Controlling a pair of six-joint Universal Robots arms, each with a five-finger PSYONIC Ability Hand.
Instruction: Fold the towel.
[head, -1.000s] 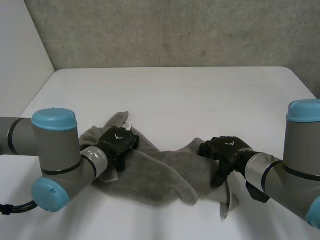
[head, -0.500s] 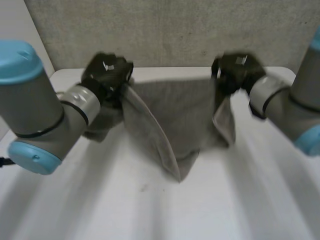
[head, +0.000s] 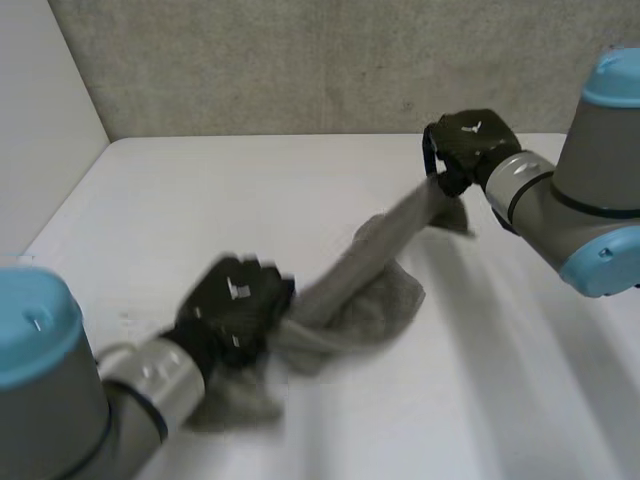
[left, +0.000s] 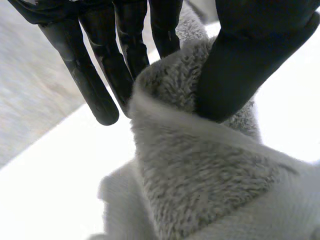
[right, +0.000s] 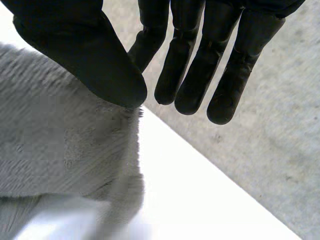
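Item: grey fluffy towel (head: 352, 292), bunched, slanting above the white worktop (head: 250, 190). Left hand (head: 235, 312): I am pinching its near end, thumb against fingers (left: 90, 65). Right hand (head: 465, 145): I am pinching its far end, raised. Step, I judge: spreading out. Next calls for drawing the ends apart evenly.

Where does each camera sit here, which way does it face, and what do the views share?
Head view: behind the arms, looking down at the table; both arms, left hand, right hand.
Left wrist view: on that wrist, looking along the palm; left hand pinching the towel.
Right wrist view: same on its wrist; right hand pinching towel.
All three share the towel.
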